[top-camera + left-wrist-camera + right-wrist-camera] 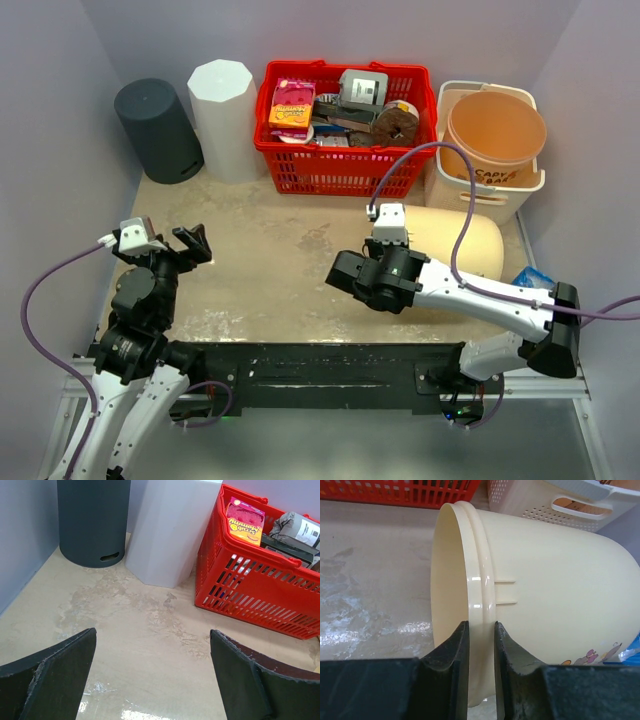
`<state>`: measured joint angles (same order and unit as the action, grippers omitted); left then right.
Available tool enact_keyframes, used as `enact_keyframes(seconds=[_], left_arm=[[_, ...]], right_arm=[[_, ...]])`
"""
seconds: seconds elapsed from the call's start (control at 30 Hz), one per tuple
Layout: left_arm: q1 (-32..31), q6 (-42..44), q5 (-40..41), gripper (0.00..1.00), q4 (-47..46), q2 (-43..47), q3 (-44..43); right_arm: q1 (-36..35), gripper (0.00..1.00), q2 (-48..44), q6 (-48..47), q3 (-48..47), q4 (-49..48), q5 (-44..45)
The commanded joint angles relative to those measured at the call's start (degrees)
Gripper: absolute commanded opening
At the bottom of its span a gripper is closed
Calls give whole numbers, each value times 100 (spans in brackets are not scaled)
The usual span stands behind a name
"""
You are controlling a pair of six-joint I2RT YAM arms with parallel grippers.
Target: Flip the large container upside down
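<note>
we see bright, even light from above, with soft, short shadows. white glare patches shine on the tabletop [125, 630] in both wrist views. thin highlights streak the cream container [545, 595] along its rim. focus is sharp throughout.

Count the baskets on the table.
2. A red basket sits at the back centre, filled with packages; a white basket sits at the back right, with an orange bucket inside. No other seems hidden.
</note>
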<state>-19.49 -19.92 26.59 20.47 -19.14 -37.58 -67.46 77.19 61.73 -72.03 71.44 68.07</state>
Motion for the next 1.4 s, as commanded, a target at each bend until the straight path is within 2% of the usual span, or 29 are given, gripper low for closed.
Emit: enact_keyframes(seconds=[0.0,0.13,0.17,0.33,0.7,0.93,1.37], left_arm=[[59,103,-13,100,-236,-29,41],[59,111,-13,99,-228,-20,41],[59,111,-13,99,-236,-20,41],[59,111,-13,100,-245,-20,40],[59,-20,443,99,-105,59,-21],[59,-257,1093,99,97,305,-47],[68,-381,1454,100,159,648,-30]], right_arm=[[-13,12,226,5,57,-60,-22],[-4,0,358,14,49,-77,92],[-13,0,367,-73,23,-199,118],[-21,0,534,-1258,-188,-973,66],[-136,0,2132,-2060,-1067,-1465,180],[-153,0,2370,-2877,-1146,-2494,154],[-180,0,3135,-4081,-1252,-3856,136]])
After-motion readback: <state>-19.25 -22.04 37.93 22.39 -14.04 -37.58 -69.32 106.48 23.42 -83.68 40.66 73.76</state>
